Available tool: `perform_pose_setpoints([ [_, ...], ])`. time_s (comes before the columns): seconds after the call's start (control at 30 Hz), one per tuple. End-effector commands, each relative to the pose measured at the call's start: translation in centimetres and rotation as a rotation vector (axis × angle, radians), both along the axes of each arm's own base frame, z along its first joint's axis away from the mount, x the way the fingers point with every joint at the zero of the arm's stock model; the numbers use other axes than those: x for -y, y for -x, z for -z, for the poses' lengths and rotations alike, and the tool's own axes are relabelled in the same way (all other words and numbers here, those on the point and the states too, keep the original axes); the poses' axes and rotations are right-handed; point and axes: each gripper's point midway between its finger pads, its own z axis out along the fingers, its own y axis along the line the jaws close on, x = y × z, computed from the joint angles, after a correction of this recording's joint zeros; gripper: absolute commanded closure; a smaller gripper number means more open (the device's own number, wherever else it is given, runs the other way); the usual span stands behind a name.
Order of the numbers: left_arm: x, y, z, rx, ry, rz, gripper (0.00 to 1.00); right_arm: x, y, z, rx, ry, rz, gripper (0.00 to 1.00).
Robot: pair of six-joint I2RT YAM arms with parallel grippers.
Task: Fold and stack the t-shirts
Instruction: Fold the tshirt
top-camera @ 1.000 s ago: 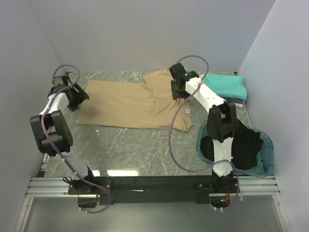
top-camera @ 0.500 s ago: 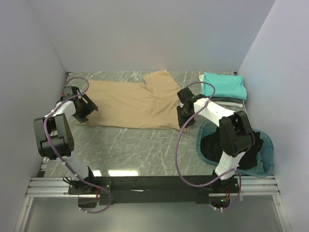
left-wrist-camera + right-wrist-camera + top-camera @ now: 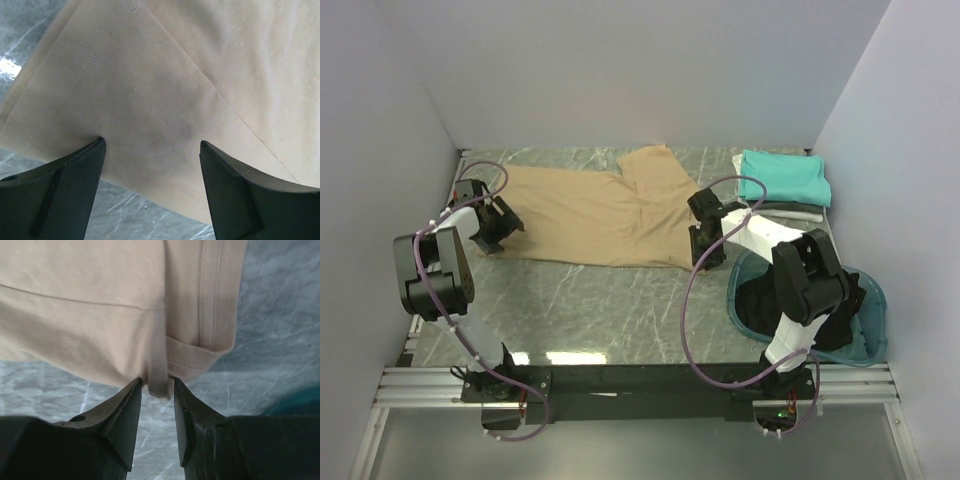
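A tan t-shirt (image 3: 590,215) lies spread flat on the marble table, with one sleeve toward the back. My left gripper (image 3: 500,230) is open at the shirt's near left corner. In the left wrist view its jaws (image 3: 152,145) stand wide apart over the tan corner (image 3: 165,75), with bare table below them. My right gripper (image 3: 700,252) is at the shirt's near right corner. In the right wrist view it (image 3: 158,386) is part open around a small fold of the tan hem (image 3: 159,375), beside a stitched sleeve edge (image 3: 210,300).
A folded teal shirt (image 3: 785,175) lies on a stack of grey and white ones (image 3: 795,210) at the back right. A round teal basin (image 3: 878,330) at the right holds a black shirt (image 3: 825,295). White walls enclose the table.
My right gripper moved from the shirt's back part to its near right corner and is closing on the hem. My left gripper moved nearer, to the near left corner.
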Motion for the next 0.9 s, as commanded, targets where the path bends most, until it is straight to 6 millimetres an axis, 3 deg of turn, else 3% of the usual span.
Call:
perform_pose_setpoints([
  [0.0,-0.8,-0.5,0.7,-0.003,-0.039,0.013,0.17,0.8,0.2,-0.9,0.039,0.008,0.032,0.6],
  [0.2,-0.8,-0.6,1.2,-0.017,-0.042,0.022,0.17,0.6,0.7,-0.2,0.026,-0.015,0.027,0.66],
  [0.3,-1.2,-0.7,1.5,-0.025,-0.062,0.024,0.17,0.5,0.4,-0.5,0.024,-0.008,0.024,0.81],
  [0.5,-2.6,-0.4,1.9,-0.06,-0.138,0.032,0.17,1.1,-0.4,-1.5,0.038,0.029,0.018,0.97],
  [0.67,-4.3,-0.1,1.5,-0.076,-0.228,0.016,0.17,2.6,-0.7,-2.2,0.05,0.098,0.016,0.98],
  [0.87,-4.9,-0.1,1.4,-0.077,-0.265,0.023,0.17,3.4,-0.2,-2.1,0.026,0.141,-0.019,0.99],
])
